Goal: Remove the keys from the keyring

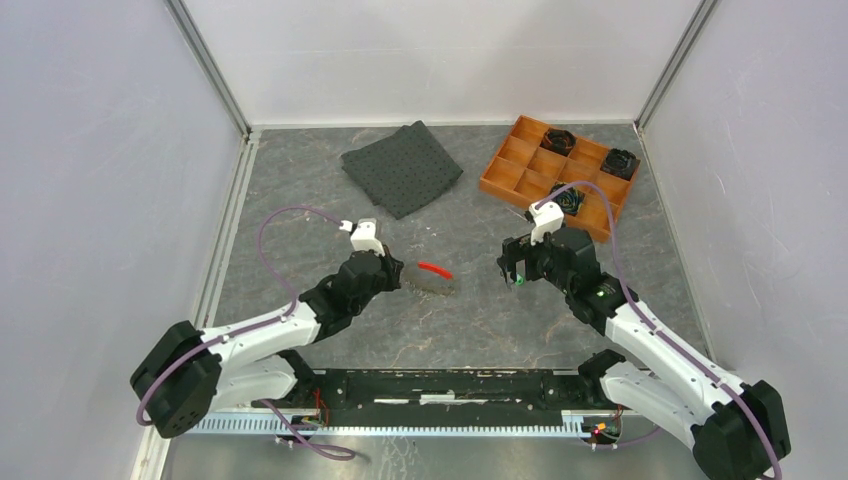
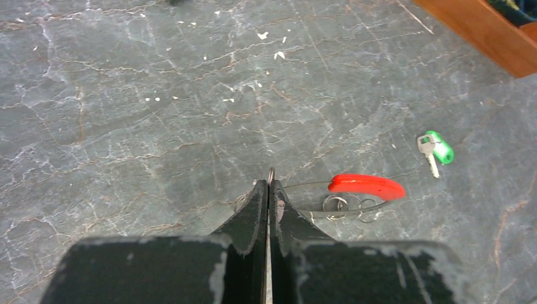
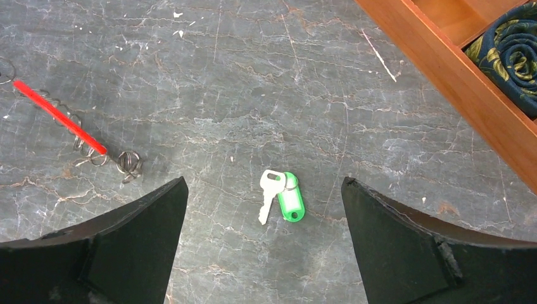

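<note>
My left gripper is shut on one end of the keyring, a thin grey wire loop held up off the table. The loop carries a red plastic grip and some small rings. The red grip also shows in the top view and the right wrist view. The key, a silver one with a green tag, lies loose on the table, apart from the loop. My right gripper is open above it, one finger on each side. The key also shows in the left wrist view.
An orange compartment tray with black round pieces stands at the back right; its wall shows in the right wrist view. A dark dotted cloth lies at the back centre. Walls enclose the table on three sides.
</note>
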{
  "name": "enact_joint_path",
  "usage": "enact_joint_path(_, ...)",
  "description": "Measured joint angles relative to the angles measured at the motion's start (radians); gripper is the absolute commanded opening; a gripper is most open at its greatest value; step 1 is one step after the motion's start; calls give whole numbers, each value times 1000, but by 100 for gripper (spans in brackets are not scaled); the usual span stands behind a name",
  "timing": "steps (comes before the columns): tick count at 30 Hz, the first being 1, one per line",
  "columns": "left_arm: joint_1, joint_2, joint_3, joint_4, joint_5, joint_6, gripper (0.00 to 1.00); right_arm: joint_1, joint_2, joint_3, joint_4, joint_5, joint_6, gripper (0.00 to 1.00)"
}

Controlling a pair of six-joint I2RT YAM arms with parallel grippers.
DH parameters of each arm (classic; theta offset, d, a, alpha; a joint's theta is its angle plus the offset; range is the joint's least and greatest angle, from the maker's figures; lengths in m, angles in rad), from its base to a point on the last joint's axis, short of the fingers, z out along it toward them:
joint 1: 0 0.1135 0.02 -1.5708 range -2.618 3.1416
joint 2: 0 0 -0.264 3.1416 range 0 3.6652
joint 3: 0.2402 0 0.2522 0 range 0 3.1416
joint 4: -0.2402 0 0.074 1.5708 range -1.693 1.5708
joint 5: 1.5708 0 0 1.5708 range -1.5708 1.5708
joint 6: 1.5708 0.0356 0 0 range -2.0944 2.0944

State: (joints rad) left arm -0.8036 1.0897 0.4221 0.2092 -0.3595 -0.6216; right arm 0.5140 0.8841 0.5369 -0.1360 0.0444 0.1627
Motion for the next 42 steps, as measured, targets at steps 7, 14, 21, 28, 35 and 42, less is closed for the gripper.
enact_joint_path(7, 55, 87, -2, 3, -7, -10, 13, 0, 0, 1, -11, -4, 0, 98)
enact_joint_path(14, 104, 187, 7, 16, -7, -10, 17, 0, 0, 27, -17, -46, 0, 98)
enact_joint_path(21, 115, 215, 43, 24, -6, -5, 47, 0, 0, 66, -55, -39, 2, 98)
enact_joint_path(28, 115, 74, 106, -71, 9, 36, 97, 0, -17, 113, -106, 0, 5, 98)
enact_joint_path(35, 115, -93, 246, -232, 72, 69, 100, 0, -67, 136, -124, 50, 0, 98)
enact_joint_path(42, 115, -184, 338, -382, 92, 98, 100, 0, -107, 138, -134, 82, -15, 98)
